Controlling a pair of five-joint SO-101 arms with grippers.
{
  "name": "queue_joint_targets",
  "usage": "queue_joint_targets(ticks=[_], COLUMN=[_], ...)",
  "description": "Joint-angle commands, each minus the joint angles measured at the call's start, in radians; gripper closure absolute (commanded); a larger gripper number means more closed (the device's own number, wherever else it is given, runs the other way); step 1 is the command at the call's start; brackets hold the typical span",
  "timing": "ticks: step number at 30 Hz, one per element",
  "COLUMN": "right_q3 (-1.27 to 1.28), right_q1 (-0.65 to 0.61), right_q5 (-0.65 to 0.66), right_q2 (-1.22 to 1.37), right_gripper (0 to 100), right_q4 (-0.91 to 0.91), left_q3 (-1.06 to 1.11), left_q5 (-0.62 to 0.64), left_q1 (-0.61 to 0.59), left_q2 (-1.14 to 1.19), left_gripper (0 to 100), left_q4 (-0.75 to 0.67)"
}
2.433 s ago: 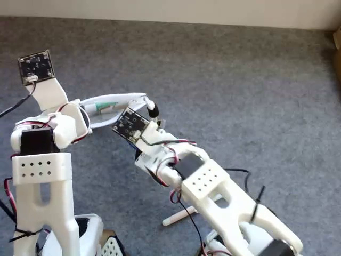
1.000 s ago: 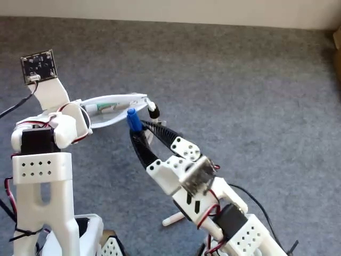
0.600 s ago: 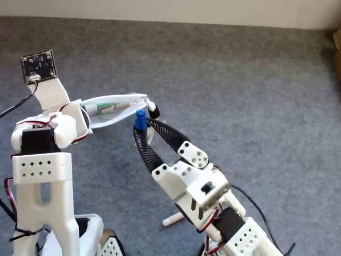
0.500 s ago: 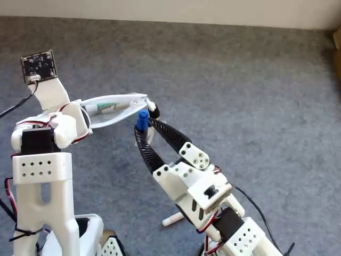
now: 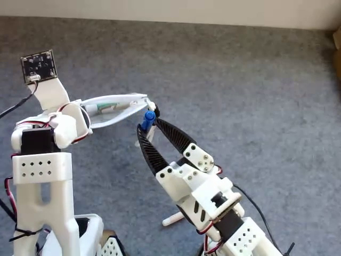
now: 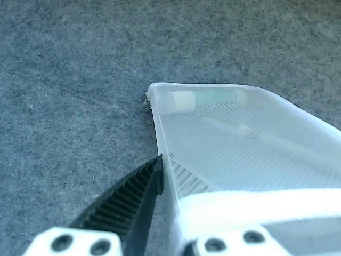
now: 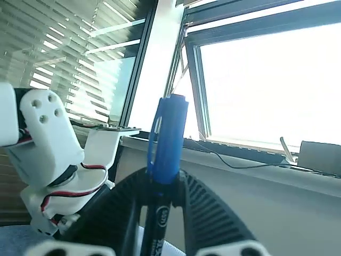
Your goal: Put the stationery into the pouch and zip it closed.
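Note:
The white see-through pouch (image 5: pixel 114 109) is held off the grey carpet at one end by my left gripper (image 5: pixel 85 116), which is shut on it. In the left wrist view the pouch (image 6: pixel 240 144) stretches away from the gripper (image 6: pixel 170 178), and something pale green shows inside. My right gripper (image 5: pixel 146 128) is shut on a blue pen (image 5: pixel 148 118), whose cap touches or overlaps the pouch's free end. The right wrist view has the blue pen (image 7: pixel 168 138) standing upright between the black fingers (image 7: pixel 205 205) of the gripper (image 7: pixel 160 181).
A white stick-shaped item (image 5: pixel 178 216) lies on the carpet, partly under the right arm. The left arm's white body (image 5: pixel 40 160) stands at the near left. Open grey carpet (image 5: pixel 256 90) spreads to the right and far side.
My right wrist has turned over and carried the blue pen a little right and up to the pouch's free end. The left arm and pouch have kept still.

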Motion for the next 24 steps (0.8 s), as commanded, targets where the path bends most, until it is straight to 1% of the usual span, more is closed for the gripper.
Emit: queue_joint_targets(ticks=[1,7,13,15,20,24], right_q3=[-0.097,-0.216,-0.239,-0.248,-0.364,-0.433], right_q1=[-0.01,-0.01,-0.01,-0.01,-0.01,-0.01], right_q5=[-0.012,-0.012,-0.012,-0.012,-0.012,-0.012], right_q2=[-0.01,-0.008,0.007,0.059,0.242,0.369], right_gripper=[99.5,99.5,99.5,99.5,99.5,99.5], right_q4=[-0.033,-0.033,-0.033,-0.033,-0.035,-0.128], left_q3=[-0.005,-0.005,-0.005,-0.005,-0.005,-0.005], left_q5=[-0.008,-0.008,-0.008,-0.008,-0.008,-0.008], left_q1=[0.022,0.022,0.022,0.022,0.022,0.022], left_q2=[-0.027,-0.027,-0.027,-0.027,-0.027,-0.027], left_gripper=[97,97,97,97,97,97], left_q4=[-0.021,-0.021,-0.021,-0.021,-0.021,-0.021])
